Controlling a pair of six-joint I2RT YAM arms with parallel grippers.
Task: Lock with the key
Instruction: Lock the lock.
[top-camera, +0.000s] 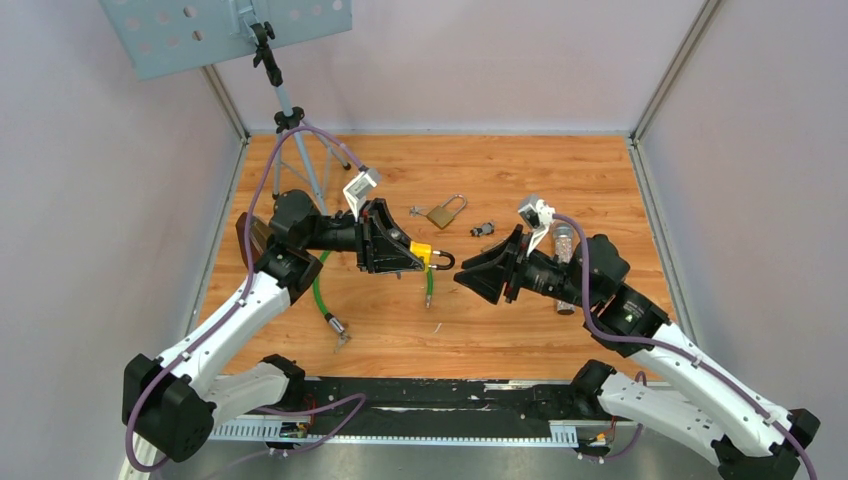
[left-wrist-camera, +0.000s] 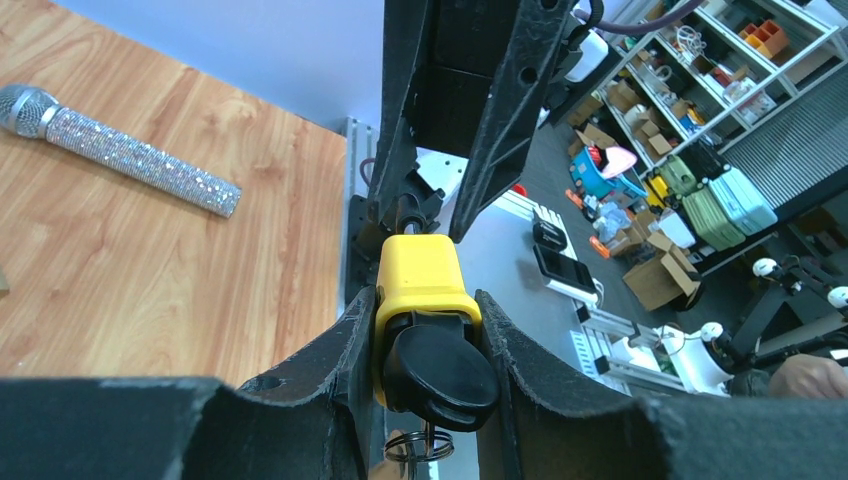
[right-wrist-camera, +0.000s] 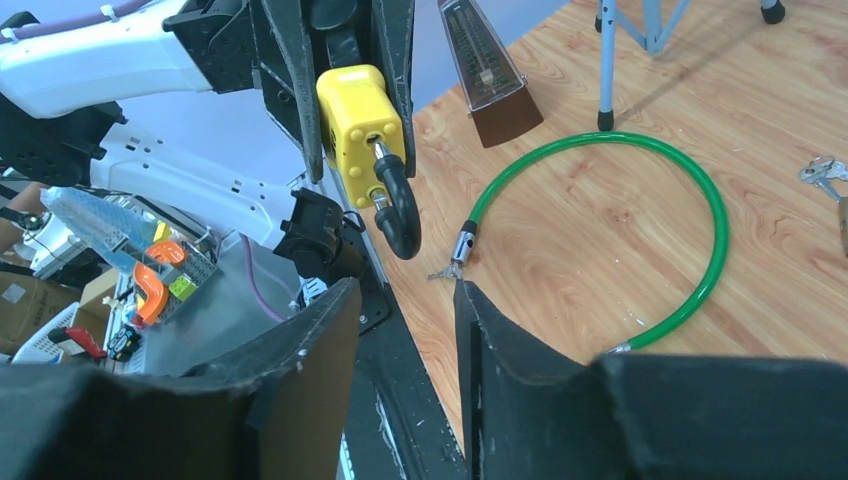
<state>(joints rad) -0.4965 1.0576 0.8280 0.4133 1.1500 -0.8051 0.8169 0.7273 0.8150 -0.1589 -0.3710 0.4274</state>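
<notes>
My left gripper (top-camera: 416, 255) is shut on a yellow padlock (top-camera: 423, 251) and holds it above the table, its black shackle (top-camera: 444, 261) pointing at the right arm. In the left wrist view the padlock (left-wrist-camera: 418, 275) sits between my fingers (left-wrist-camera: 340, 340), and a black-headed key (left-wrist-camera: 440, 372) with a wire ring stands in its near end. My right gripper (top-camera: 472, 276) is open and empty, a short way right of the shackle. In the right wrist view the padlock (right-wrist-camera: 355, 115) and shackle (right-wrist-camera: 397, 215) hang just above and ahead of my open right gripper (right-wrist-camera: 405, 300).
A brass padlock (top-camera: 445, 212), loose keys (top-camera: 416, 210) and a small dark item (top-camera: 483, 229) lie behind the grippers. A green cable lock (top-camera: 320, 292) lies under the left arm. A glittery microphone (top-camera: 563, 250) lies by the right arm. A tripod stand (top-camera: 290, 120) stands at the back left.
</notes>
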